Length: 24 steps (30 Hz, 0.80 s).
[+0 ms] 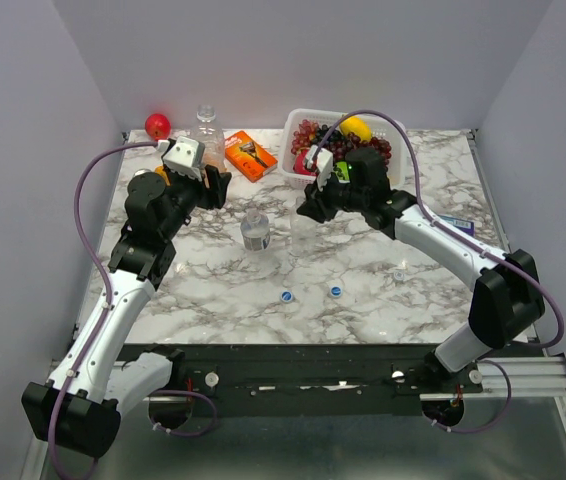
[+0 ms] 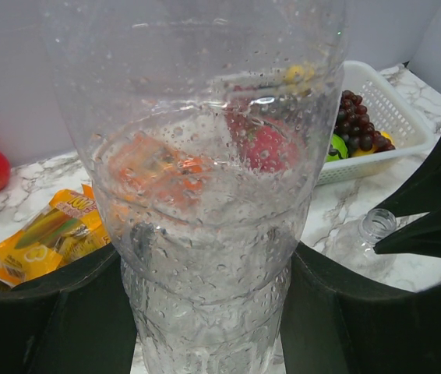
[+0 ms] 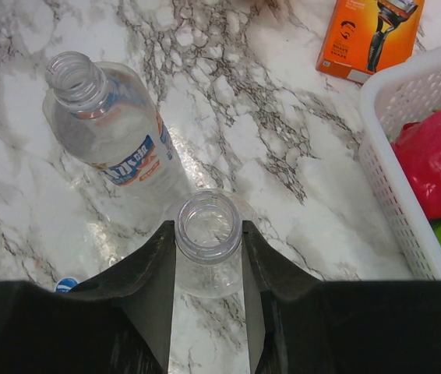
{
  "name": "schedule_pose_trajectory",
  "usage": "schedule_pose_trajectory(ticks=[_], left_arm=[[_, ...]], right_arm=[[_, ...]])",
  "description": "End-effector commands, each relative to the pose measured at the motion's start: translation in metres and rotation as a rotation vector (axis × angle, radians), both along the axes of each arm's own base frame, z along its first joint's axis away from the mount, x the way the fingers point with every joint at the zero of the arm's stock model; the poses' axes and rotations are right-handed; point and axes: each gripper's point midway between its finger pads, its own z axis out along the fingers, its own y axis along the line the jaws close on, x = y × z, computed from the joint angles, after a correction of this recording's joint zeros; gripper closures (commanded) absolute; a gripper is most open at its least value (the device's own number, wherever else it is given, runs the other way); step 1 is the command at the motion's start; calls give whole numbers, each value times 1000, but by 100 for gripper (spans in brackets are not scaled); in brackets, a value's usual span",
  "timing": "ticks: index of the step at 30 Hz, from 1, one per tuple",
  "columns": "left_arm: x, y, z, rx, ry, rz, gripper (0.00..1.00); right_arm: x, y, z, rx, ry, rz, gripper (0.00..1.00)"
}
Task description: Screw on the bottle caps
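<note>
The left gripper [image 2: 209, 269] clasped a clear bottle [image 2: 205, 179] at the far left, fingers pressed on both sides. The right gripper [image 3: 207, 231] pinched the neck of an uncapped bottle [image 3: 209, 204] mid-table, just right of the labelled bottle [image 3: 115, 128]. Nearer lay a blue cap [image 1: 286, 296] and a second blue cap [image 1: 335, 291] — both loose.

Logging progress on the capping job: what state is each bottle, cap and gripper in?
Back bottle: uncapped, held by left gripper.
Labelled bottle: uncapped, standing free.
Middle bottle: uncapped, neck clamped by right gripper.
Blue caps: loose on table.
Clear cap: loose on table.
</note>
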Motion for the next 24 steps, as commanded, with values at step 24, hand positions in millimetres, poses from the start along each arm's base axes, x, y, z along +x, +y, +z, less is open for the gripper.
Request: schedule_pose_trajectory(ticks=[24], left_arm=[[2,0,1,-2,-6,-9,100]], right_arm=[[-2,-7,5,-4,-43,-33,38]])
